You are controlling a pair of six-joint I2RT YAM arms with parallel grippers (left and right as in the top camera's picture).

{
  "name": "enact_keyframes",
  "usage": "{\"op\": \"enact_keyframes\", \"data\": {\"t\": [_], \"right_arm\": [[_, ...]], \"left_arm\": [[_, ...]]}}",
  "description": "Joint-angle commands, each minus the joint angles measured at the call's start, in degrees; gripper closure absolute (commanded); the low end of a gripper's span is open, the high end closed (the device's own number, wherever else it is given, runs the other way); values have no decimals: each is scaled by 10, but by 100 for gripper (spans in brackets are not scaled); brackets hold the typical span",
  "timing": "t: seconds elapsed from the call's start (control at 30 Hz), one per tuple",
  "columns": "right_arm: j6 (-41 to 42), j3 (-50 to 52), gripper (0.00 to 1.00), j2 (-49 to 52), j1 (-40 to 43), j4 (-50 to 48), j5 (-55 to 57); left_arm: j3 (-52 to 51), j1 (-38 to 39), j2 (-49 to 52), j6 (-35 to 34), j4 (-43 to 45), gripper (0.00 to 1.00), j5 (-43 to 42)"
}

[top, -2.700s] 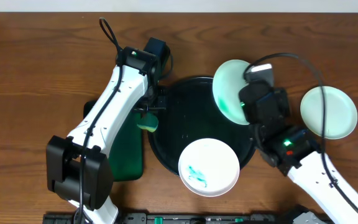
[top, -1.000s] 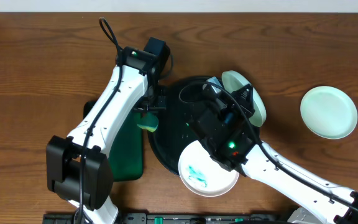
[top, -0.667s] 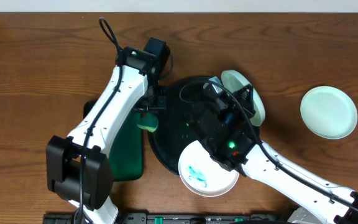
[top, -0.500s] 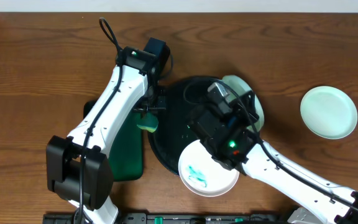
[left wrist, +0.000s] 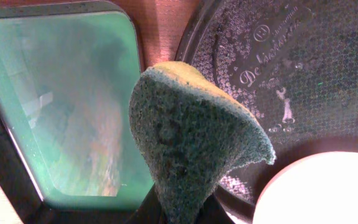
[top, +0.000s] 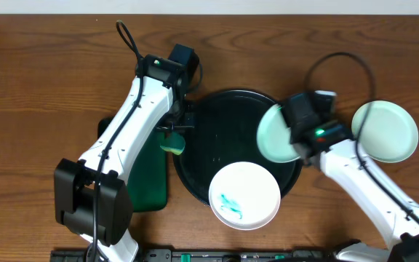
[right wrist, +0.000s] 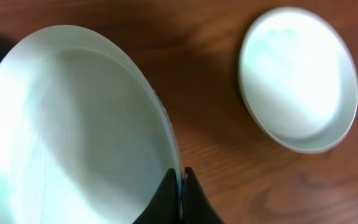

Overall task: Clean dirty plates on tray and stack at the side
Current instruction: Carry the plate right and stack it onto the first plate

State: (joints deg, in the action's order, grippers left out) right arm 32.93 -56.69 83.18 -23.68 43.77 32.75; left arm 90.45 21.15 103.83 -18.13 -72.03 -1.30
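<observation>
Black tray (top: 217, 138): round, glossy, raised rim; mid-table on the wooden table (top: 42, 80).
White plate (top: 244, 195): lies on the tray's near edge, overhanging the rim; teal smear (top: 231, 204) on its left part.
Held mint plate (right wrist: 73, 124): tilted, raised over the tray's right rim, gripped at its edge.
Second mint plate (top: 385, 131): flat on the table, right of the tray and apart from it.
Right gripper (right wrist: 180, 186): fingers pinched tight on the rim of the held mint plate.
Left gripper (left wrist: 180, 208): clenched on the sponge, at the tray's left rim.
Sponge (left wrist: 191, 143): green scouring face, yellow backing, folded; juts out from the fingers over the tray's left edge.
Small green tray (left wrist: 61, 106): rectangular, dark green, just beside the black tray on its left.
</observation>
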Motion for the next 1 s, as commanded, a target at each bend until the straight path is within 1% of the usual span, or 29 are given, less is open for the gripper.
{"op": "enact_keyframes", "data": {"t": [0.0, 0.1, 0.13, 0.3, 0.67, 0.7, 0.97], "right_arm": [[48, -7, 99, -24, 72, 3, -55], [48, -7, 99, -34, 133, 14, -91], [55, -7, 99, -39, 175, 23, -124], [59, -7, 99, -48, 276, 33, -193], [43, -7, 99, -52, 460, 39, -268], [46, -7, 99, -52, 487, 41, -273], [85, -7, 99, -52, 609, 49, -275]], "left_arm": [[-5, -2, 8, 5, -4, 93, 5], [-5, -2, 8, 5, -2, 93, 5], [-5, -2, 8, 5, 1, 93, 5], [-5, -2, 8, 5, 3, 93, 5], [-5, -2, 8, 5, 5, 93, 5], [-5, -2, 8, 5, 6, 92, 5], [-5, -2, 8, 5, 5, 93, 5]]}}
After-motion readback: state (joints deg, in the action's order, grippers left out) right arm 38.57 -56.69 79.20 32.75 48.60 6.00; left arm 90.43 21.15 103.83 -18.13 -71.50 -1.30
